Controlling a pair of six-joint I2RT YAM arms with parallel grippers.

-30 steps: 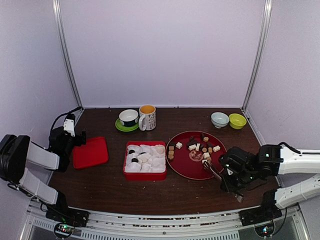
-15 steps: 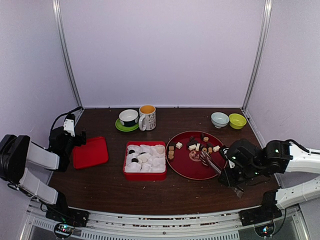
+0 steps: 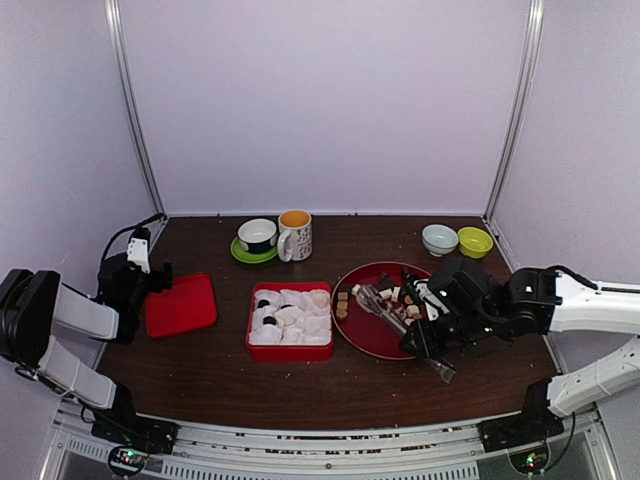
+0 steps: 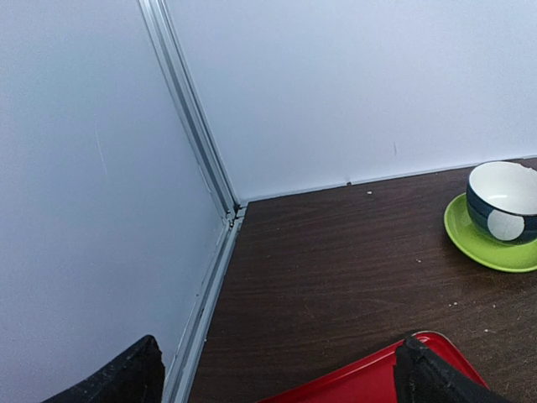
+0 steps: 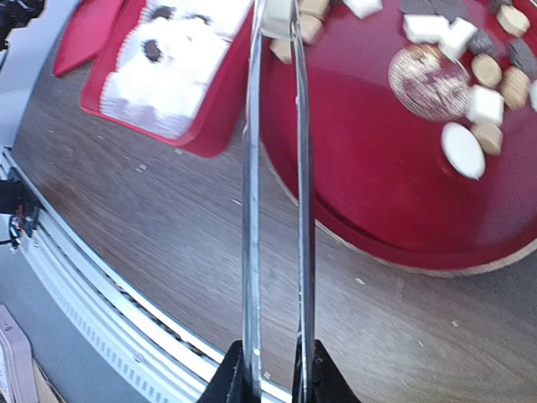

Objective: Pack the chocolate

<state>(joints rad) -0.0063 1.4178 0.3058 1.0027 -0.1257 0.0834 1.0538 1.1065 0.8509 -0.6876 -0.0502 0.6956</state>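
The box point(image 3: 289, 352) sits mid-table, with a lid point(image 3: 181, 304) to its left and the plate point(image 3: 365, 332) just right. On the plate's far half lies the chocolate point(image 3: 412, 297), with tongs point(image 3: 378, 305) above the plate. Behind the box stand a cup point(image 3: 257, 235) on a saucer point(image 3: 240, 253) and a mug point(image 3: 294, 235). Two bowls point(image 3: 439, 239) sit side by side at back right.

Metal tongs point(image 3: 383, 310) above red plate point(image 3: 362, 336)

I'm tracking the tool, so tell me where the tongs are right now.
Top view, right of centre: the tongs sit in the right gripper, tips over the red plate on its left side, near the red box.
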